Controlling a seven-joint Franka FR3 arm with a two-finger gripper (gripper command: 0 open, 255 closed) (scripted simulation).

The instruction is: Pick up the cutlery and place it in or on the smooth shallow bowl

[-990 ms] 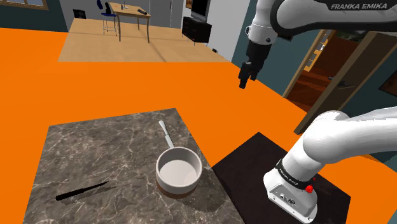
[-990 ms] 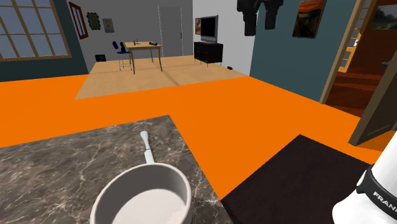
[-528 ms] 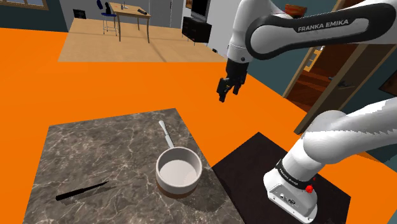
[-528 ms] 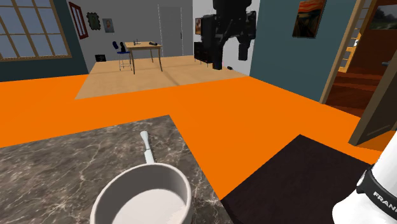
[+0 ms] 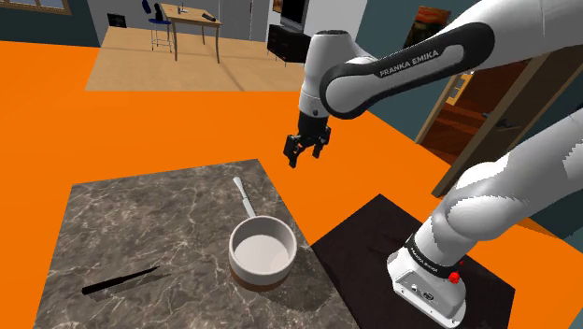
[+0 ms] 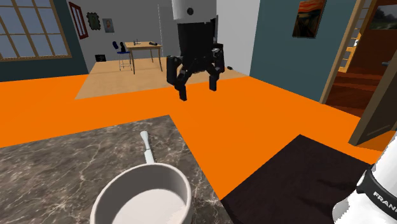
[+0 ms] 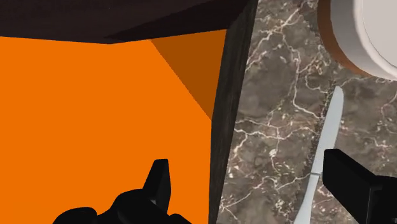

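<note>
End effector (image 5: 305,157) open and empty, hovering off the desk's (image 5: 140,215) corner beyond the bowl (image 5: 263,272); the knife (image 5: 245,198) lies flat between them, one end just by the bowl's rim, its long axis pointing off to one side of the end effector.

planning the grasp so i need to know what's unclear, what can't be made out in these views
1. Bowl: in the second exterior view its near side is cut off by the bottom edge.
2. Knife: in the wrist view one end runs off the picture's edge beside the end effector.
3. Slim black thing on the marble table: in the shoulder view it is too small and dark to name.
</note>
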